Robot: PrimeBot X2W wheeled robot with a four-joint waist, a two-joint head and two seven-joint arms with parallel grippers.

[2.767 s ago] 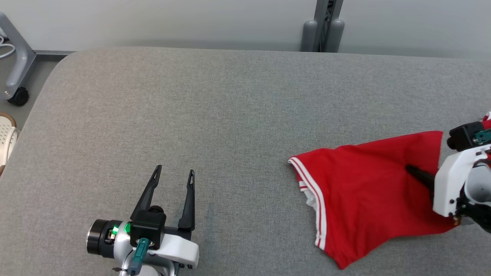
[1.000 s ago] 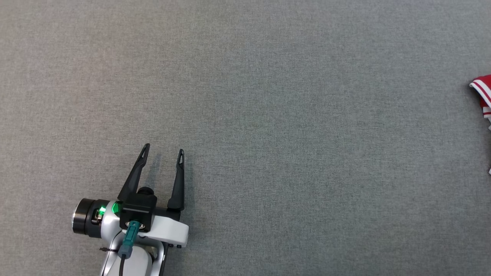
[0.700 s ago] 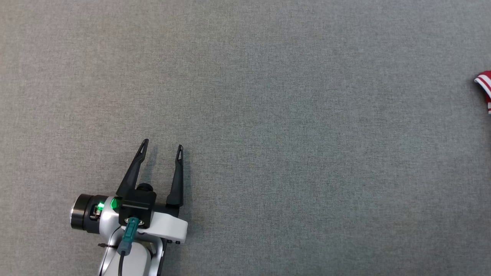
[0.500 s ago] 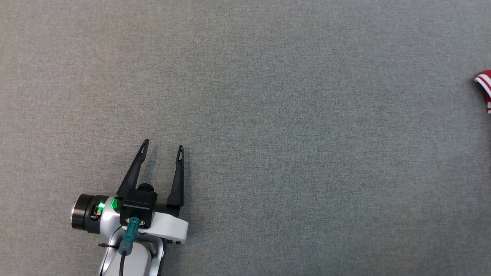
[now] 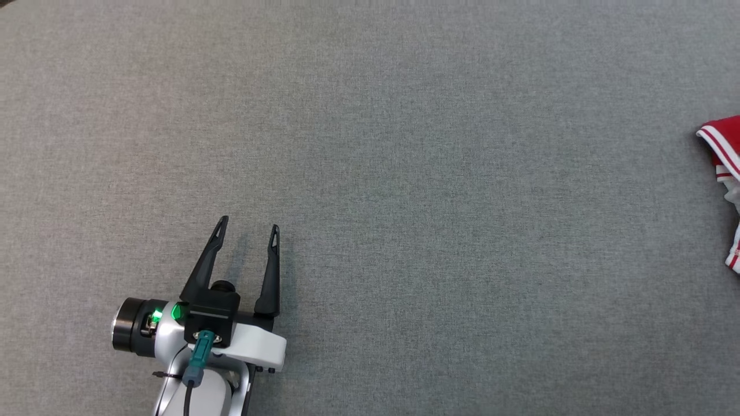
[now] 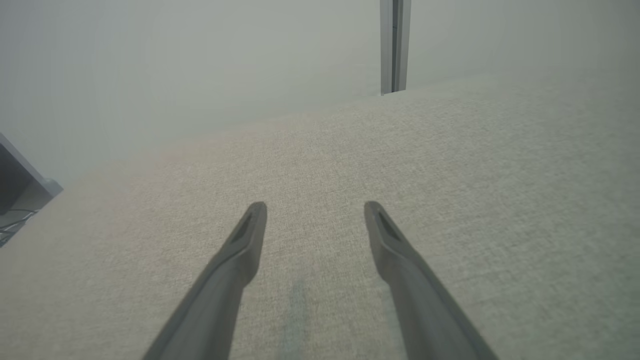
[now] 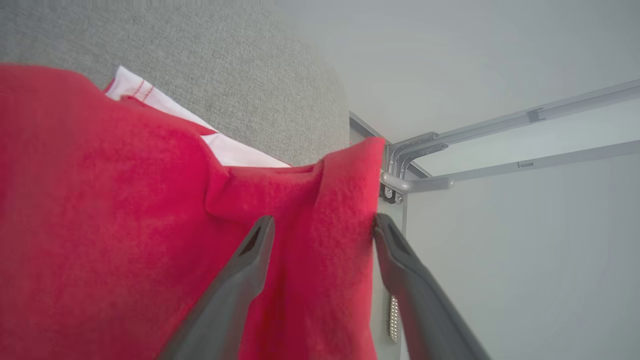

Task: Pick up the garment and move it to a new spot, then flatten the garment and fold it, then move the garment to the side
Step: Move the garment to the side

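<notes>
The garment (image 5: pixel 722 144) is red cloth with white stripes along its hem, lying on the grey table (image 5: pixel 404 173) at the far right edge of the head view. My left gripper (image 5: pixel 248 225) rests low at the lower left, far from the cloth, open with nothing between its fingers (image 6: pixel 240 250). In the right wrist view, my right gripper (image 7: pixel 324 220) has its fingers spread wide. A raised fold of the garment (image 7: pixel 345 200) stands between them, and its right edge brushes the right finger (image 7: pixel 400 260). A white inner layer (image 7: pixel 150 100) peeks out beyond the red.
Past the table's rounded corner, the right wrist view shows a grey metal frame (image 7: pixel 415 170) against a pale wall. A grey post (image 6: pixel 395 45) stands behind the table's far edge in the left wrist view.
The head view has shifted slightly, so a bit more of the garment's striped hem shows at the right edge. The left gripper stays open but has moved a little lower.
</notes>
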